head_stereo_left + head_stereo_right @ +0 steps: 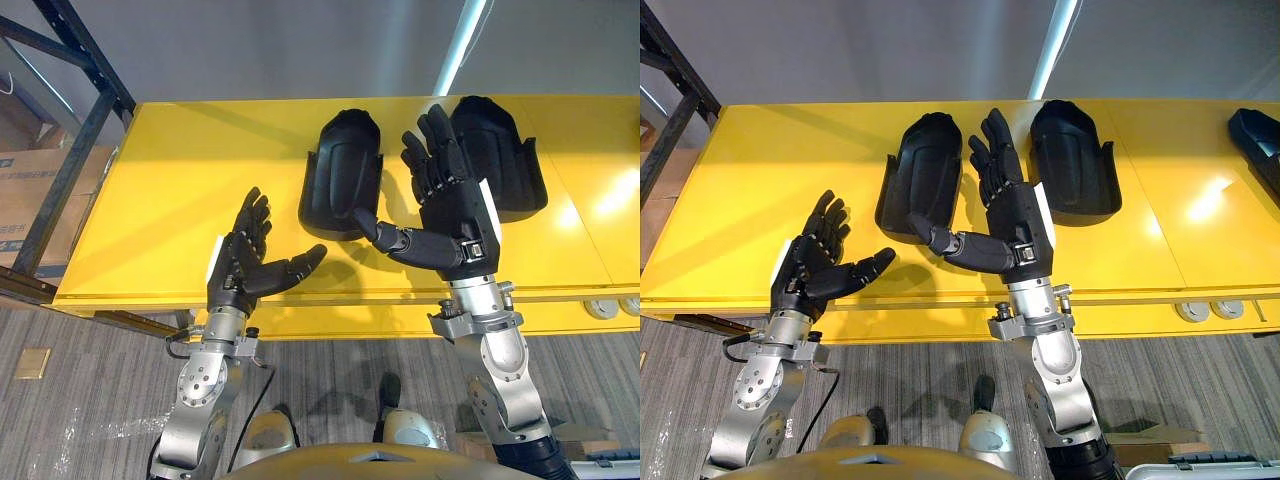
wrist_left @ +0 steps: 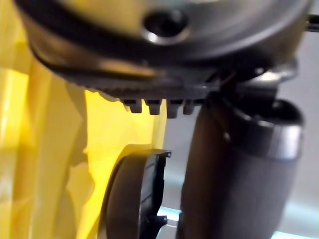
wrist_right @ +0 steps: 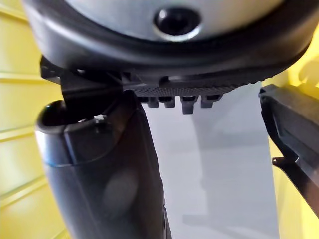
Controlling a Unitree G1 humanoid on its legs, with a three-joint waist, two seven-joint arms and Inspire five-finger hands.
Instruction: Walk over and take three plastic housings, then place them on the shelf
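housings: left black moulded plastic housing [image 1: 340, 165] and right black moulded plastic housing [image 1: 512, 160] lie side by side on the flat yellow table [image 1: 180, 170]; long axes run away from the robot, rounded ends far; left hand [image 1: 245, 268] and right hand [image 1: 455, 215] are raised at the near edge, fingers straight and spread, thumbs out, holding nothing.

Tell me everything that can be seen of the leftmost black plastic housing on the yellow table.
The leftmost black plastic housing is a shield-shaped shell, rounded at its far end, wider at its near end, with raised side edges. It lies flat on the yellow table, apart from the next black housing. The open right hand hovers beside it; its thumb overlaps the near corner, contact unclear.
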